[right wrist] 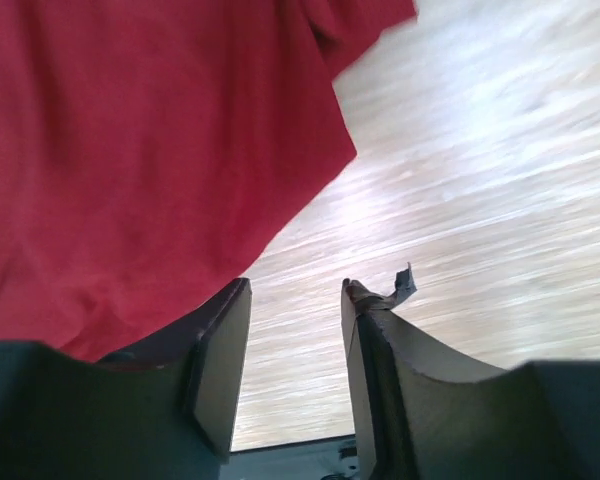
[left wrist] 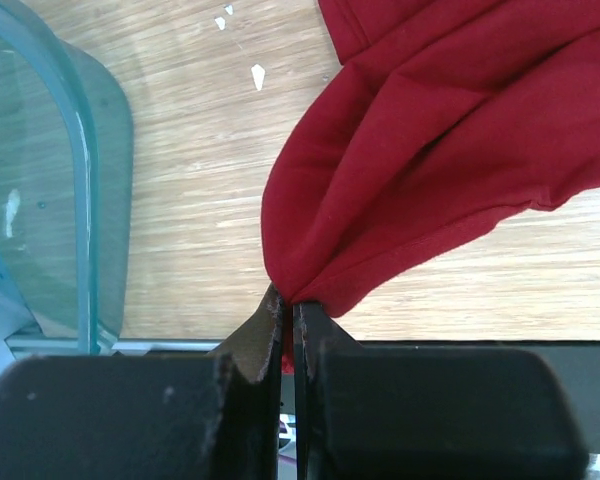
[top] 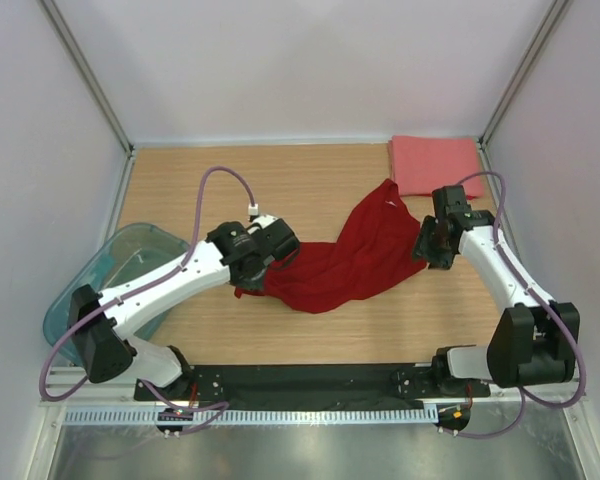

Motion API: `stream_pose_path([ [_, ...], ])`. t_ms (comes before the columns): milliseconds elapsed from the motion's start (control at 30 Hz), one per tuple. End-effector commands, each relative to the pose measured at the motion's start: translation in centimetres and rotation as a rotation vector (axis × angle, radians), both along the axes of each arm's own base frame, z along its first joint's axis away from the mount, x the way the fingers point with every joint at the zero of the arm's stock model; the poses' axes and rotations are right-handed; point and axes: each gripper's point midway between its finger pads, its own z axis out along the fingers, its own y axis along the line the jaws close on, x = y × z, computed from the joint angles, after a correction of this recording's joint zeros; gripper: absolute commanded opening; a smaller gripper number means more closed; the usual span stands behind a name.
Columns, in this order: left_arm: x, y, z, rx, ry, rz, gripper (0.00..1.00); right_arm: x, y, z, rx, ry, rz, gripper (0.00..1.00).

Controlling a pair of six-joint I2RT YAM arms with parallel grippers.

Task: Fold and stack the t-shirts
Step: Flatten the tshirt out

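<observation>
Left gripper [left wrist: 288,312] pinched tight on a bunched edge of the dark red shirt [top: 345,260], at the cloth's 8 o'clock end; teal bin [top: 130,262] at table's 9 o'clock. Shirt lies crumpled mid-table. Right gripper [right wrist: 295,345] at its 3 o'clock edge, jaws apart, holding nothing. Folded salmon-pink shirt [top: 435,165] flat at far 1 o'clock corner.

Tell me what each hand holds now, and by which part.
The left hand pinches the dark red t-shirt by a bunched fold at its edge. The right hand is open and holds nothing.
</observation>
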Motion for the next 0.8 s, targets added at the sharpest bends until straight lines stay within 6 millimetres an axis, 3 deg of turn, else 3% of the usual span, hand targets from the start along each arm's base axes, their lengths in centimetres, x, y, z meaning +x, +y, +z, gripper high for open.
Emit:
stream_pose_path([
  [0,-0.2,-0.1,0.8,-0.05,-0.021,-0.012,0.0,2.5,2.2,-1.1,0.141,-0.089,0.025,0.51],
  [133,-0.7,0.0,0.3,-0.061,-0.003,-0.021,0.0,3.6,2.6,-2.6,0.162,-0.051,0.009,0.55],
  [167,-0.8,-0.1,0.2,-0.061,0.002,-0.029,0.0,3.4,2.4,-3.8,0.152,-0.008,-0.002,0.56],
  [333,-0.6,0.4,0.8,-0.052,-0.022,-0.036,0.0,2.8,2.1,-5.7,0.148,0.06,-0.033,0.59],
  [633,-0.5,0.3,1.4,-0.075,-0.045,-0.076,0.0,0.8,1.5,-7.0,0.121,0.115,-0.066,0.6],
  [767,-0.5,0.4,1.6,-0.077,-0.051,-0.083,0.0,1.2,1.8,-7.5,0.141,0.108,-0.072,0.59],
])
